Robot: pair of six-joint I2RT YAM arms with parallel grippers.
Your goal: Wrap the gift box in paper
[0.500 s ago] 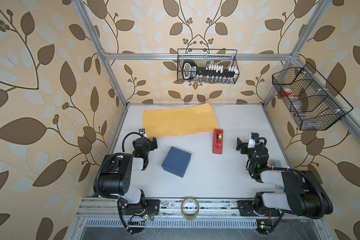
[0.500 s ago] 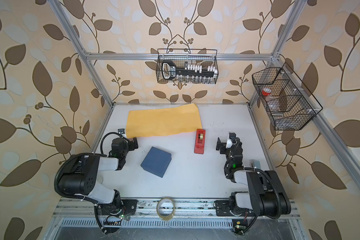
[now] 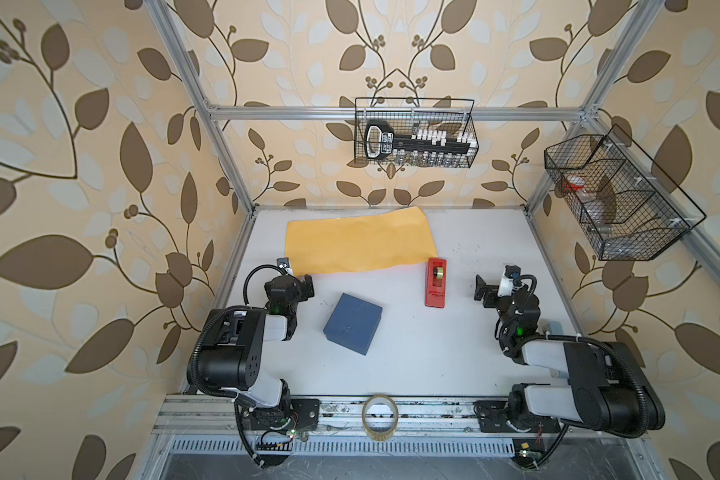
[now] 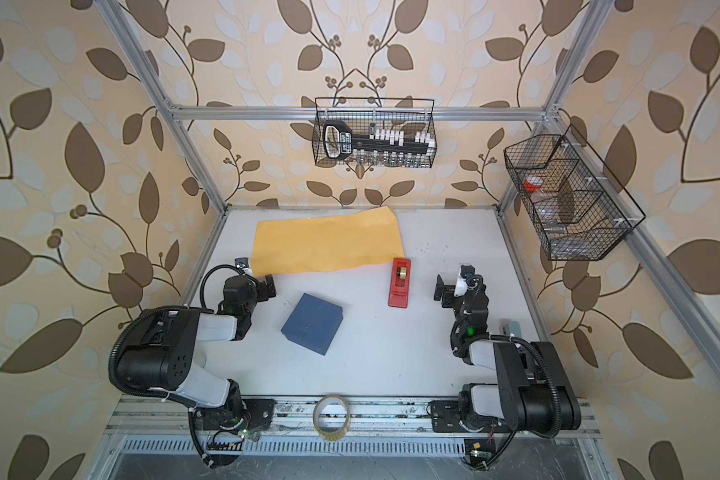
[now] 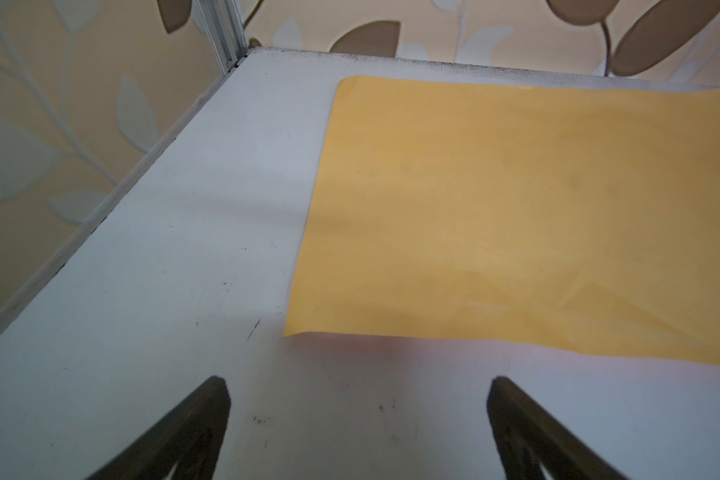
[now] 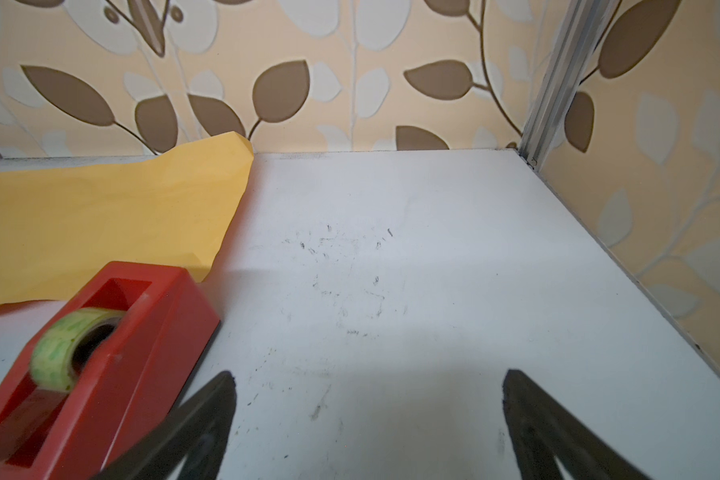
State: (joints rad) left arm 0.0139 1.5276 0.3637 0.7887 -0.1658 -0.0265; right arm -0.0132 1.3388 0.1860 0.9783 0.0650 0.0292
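Flat square slate-blue cardboard gift box (image 3: 353,323) sits bare and skewed on the white table (image 3: 433,357), apart from the large yellow-tan paper sheet (image 3: 360,243) lying flat toward the back wall. Wrapping not begun, I'd judge; next move calls for bringing box onto sheet. Left gripper (image 5: 358,380) gapes empty just short of the paper's near edge; right gripper (image 6: 370,373) likewise spread, empty, beside the narrow red tape dispenser (image 6: 159,328).
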